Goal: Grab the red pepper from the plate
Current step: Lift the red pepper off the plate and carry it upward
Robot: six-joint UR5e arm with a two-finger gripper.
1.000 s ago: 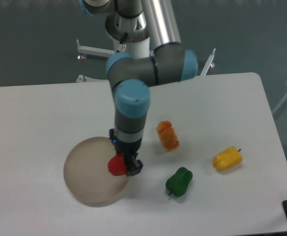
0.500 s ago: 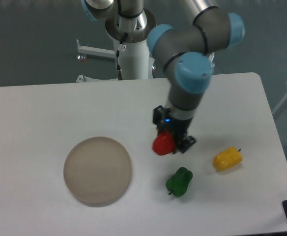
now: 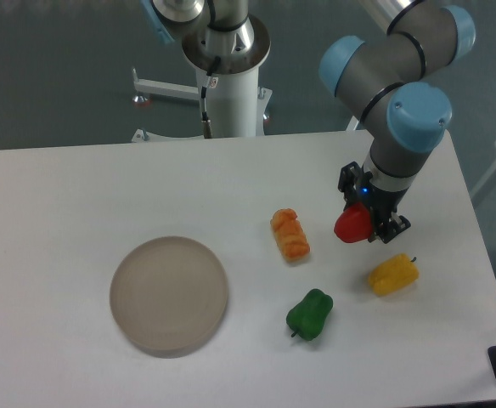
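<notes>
While our gripper (image 3: 373,223) hangs above the right part of the table (image 3: 78,195), we have its jaws closed on the red pepper (image 3: 352,226), which is lifted clear of the surface, nearer the right edge than the middle. We see the plate (image 3: 169,294) well apart from it, toward the front left, with nothing on it. We find the orange-brown bread roll near the centre, left of the gripper. The yellow pepper (image 3: 392,274) lies just below the gripper, and the green pepper (image 3: 309,314) sits toward the front edge.
</notes>
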